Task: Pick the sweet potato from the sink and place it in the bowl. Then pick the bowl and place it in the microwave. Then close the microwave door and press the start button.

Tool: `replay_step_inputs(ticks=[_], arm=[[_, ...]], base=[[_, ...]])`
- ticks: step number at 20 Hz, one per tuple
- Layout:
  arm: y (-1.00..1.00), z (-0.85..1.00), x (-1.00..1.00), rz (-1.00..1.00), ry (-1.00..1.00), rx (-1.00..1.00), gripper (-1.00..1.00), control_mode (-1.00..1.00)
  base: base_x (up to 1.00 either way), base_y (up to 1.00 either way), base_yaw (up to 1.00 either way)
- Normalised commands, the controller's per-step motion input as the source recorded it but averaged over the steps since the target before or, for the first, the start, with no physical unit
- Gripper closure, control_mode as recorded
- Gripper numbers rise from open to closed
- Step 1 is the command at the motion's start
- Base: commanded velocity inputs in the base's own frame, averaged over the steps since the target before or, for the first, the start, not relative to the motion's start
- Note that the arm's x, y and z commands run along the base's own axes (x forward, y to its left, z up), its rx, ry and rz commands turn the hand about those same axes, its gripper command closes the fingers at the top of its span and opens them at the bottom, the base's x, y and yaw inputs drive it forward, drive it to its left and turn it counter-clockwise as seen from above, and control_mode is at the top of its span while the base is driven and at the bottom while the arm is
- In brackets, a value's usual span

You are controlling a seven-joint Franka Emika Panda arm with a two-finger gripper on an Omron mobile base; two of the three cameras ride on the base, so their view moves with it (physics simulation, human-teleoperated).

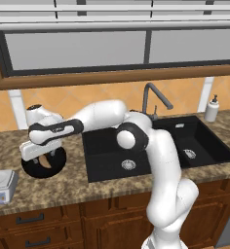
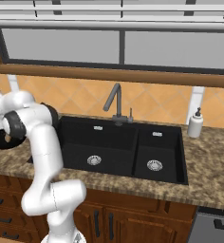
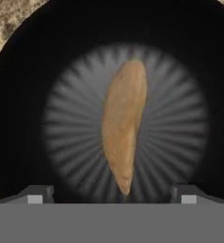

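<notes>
Granite countertop point(image 1: 63, 187) beside the black sink point(image 1: 136, 155) carries the glossy black bowl point(image 1: 31, 168), and the sweet potato point(image 3: 123, 128) lies on the bowl's floor. Above it hangs the gripper point(image 3: 111, 193), fingers point(image 3: 35, 194) spread wide with nothing between them; a grey-white kitchen scale point(image 1: 1, 187) sits near the bowl

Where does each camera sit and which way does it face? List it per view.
Left base view: behind-left of the arm, looking down over the sink; the arm reaches left to the bowl.
Right base view: behind-right, facing the same sink and faucet.
Hand view: straight down into the bowl at the sweet potato; open gripper.
</notes>
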Motion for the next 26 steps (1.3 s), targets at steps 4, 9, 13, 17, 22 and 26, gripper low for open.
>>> replay_step_inputs(ticks=[4, 9, 13, 17, 22, 26], arm=[[-0.84, 0.07, -0.13, -0.06, -0.02, 0.07, -1.00, -1.00], [-0.56, 0.14, 0.04, -0.06, 0.02, 0.03, -1.00, -1.00], [-0.26, 0.10, 0.15, -0.07, 0.08, 0.00, -1.00, -1.00], [-0.26, 0.00, 0.18, -0.04, 0.03, 0.00, -1.00, -1.00], [0.19, -0.04, 0.41, -0.05, 0.01, 0.00, -1.00, -1.00], [0.18, -0.12, 0.39, -0.04, 0.00, 0.00, -1.00, -1.00]], base=[[0.00, 0.00, 0.00], [0.00, 0.00, 0.00], [0.00, 0.00, 0.00], [0.00, 0.00, 0.00], [0.00, 0.00, 0.00], [0.00, 0.00, 0.00]])
